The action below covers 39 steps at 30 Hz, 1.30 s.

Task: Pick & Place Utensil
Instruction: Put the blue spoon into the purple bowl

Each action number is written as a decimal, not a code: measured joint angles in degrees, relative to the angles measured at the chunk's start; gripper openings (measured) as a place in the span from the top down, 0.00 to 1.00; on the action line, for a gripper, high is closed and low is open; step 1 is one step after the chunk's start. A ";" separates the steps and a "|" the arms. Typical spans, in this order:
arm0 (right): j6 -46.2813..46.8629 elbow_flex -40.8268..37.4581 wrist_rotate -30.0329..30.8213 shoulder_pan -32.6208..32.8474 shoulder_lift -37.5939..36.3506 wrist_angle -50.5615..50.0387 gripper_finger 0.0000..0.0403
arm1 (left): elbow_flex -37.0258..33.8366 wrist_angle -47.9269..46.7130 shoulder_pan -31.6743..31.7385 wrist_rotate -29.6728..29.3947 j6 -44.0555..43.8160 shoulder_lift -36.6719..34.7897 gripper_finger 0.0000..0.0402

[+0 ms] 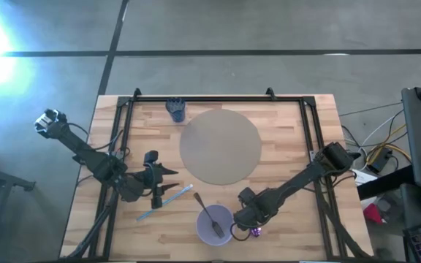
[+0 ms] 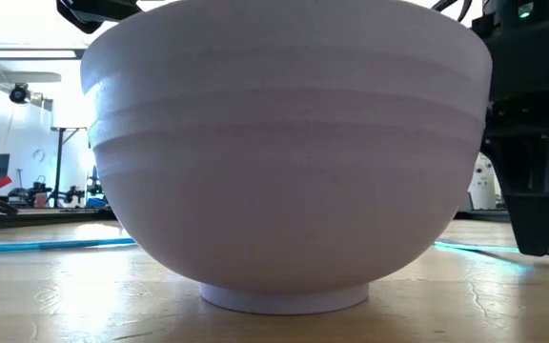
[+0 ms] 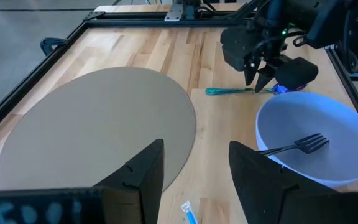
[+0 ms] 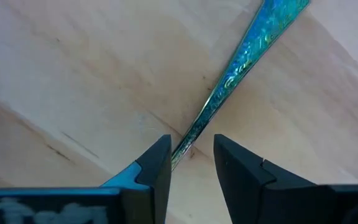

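An iridescent teal utensil (image 4: 241,62) lies flat on the wooden table beside a lavender bowl (image 1: 205,234); its handle also shows in the left wrist view (image 3: 229,91). A dark fork (image 3: 294,146) rests inside the bowl, its tines against the wall. My right gripper (image 4: 191,155) points down at the utensil, open, with one finger on either side of the thin handle; I see no contact. In the high view the right gripper (image 1: 243,217) sits just right of the bowl. My left gripper (image 1: 168,175) is open and hovers left of the round mat.
A round tan mat (image 1: 220,146) covers the table's middle. A thin blue stick (image 1: 165,203) lies near the left gripper. A dark blue object (image 1: 175,109) stands at the far edge. A black frame (image 1: 218,98) borders the table. The bowl (image 2: 284,162) fills the low view.
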 joint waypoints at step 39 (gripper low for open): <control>0.51 -2.65 4.67 -0.28 -0.15 -1.45 0.96 | 0.00 -0.22 0.00 0.45 0.00 0.00 0.57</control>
